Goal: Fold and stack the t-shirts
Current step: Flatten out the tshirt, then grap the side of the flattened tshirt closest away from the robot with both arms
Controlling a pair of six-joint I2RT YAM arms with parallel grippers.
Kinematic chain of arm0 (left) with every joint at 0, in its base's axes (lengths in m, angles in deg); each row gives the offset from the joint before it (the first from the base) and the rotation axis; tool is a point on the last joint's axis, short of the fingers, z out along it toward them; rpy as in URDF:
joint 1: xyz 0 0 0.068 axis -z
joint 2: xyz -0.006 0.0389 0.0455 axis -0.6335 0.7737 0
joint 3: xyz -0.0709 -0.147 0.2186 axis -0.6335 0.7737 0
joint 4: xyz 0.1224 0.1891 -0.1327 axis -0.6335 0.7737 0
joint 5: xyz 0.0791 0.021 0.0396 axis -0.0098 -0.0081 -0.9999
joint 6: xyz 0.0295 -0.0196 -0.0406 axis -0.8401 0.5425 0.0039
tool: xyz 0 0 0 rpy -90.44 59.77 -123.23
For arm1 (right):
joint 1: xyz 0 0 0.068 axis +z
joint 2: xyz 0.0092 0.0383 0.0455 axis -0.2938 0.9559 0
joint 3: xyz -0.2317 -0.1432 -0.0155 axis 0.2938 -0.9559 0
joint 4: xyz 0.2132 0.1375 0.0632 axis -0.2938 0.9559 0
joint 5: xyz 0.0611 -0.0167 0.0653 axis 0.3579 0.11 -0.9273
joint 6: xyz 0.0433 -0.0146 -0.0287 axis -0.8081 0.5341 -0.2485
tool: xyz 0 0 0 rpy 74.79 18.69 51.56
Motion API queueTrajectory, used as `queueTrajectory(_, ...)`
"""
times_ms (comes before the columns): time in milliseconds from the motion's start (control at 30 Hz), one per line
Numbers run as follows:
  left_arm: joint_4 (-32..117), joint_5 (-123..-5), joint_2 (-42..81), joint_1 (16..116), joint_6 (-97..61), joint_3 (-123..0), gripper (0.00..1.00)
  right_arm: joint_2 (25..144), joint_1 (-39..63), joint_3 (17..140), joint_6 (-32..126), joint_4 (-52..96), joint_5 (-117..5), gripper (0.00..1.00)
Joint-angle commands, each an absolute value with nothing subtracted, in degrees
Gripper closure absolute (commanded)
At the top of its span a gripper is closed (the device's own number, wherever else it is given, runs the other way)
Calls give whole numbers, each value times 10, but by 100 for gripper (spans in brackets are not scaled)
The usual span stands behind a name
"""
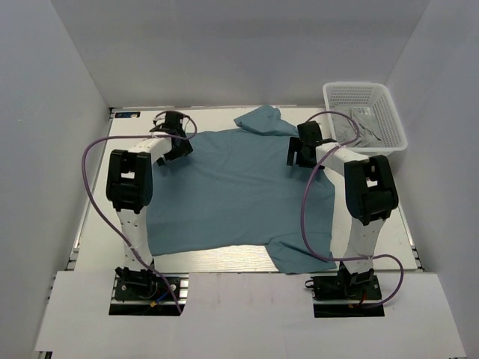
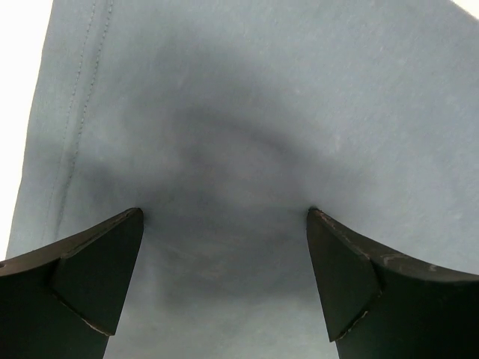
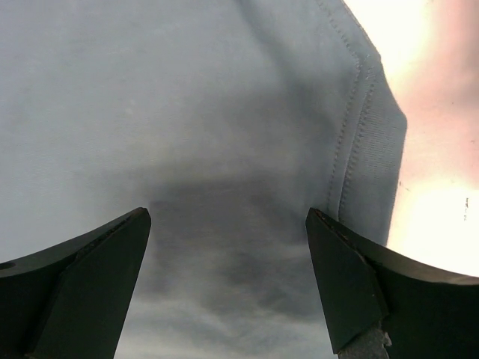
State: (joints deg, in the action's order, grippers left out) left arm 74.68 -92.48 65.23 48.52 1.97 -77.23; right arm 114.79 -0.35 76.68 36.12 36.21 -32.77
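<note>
Your left pincer (image 1: pixel 178 148) and right pincer (image 1: pixel 298 153) both stand wide open, holding nothing, over the teal t-shirt (image 1: pixel 239 194) spread across the tabletop (image 1: pixel 213 259) at mid-frame.

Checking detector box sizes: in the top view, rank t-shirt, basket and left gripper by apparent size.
1. t-shirt, by far the largest.
2. basket.
3. left gripper, smallest, even though it sits higher, nearer the camera.

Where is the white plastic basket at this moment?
In the top view, the white perforated plastic basket stands at the far right, just beyond the right pincer.
</note>
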Motion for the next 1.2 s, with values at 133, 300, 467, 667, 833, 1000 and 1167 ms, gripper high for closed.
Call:
queueTrajectory(133, 780, -880, 782, 473, -6, -952, 0, 1223, -13, 829, 344, 398, -310, 10)
queueTrajectory(300, 807, -840, 872, 453, -23, -1104, 0, 1274, -20, 912, 358, 417, -314, 10)
queueTrajectory(467, 812, -821, 846, 448, -38, -1136, 0, 1263, -19, 960, 396, 422, -321, 10)
queueTrajectory(667, 831, -870, 696, 448, -27, -1032, 0, 1106, -4, 878, 432, 402, -325, 10)
queueTrajectory(833, 803, -923, 424, 448, 49, -711, 0, 901, 9, 678, 394, 386, -350, 10)
queueTrajectory(1000, 861, -984, 256, 442, 182, -517, 0, 727, 21, 521, 328, 372, -416, 10)
queueTrajectory(1167, 886, -987, 162, 423, 279, -390, 0, 596, 29, 402, 304, 393, -437, 10)
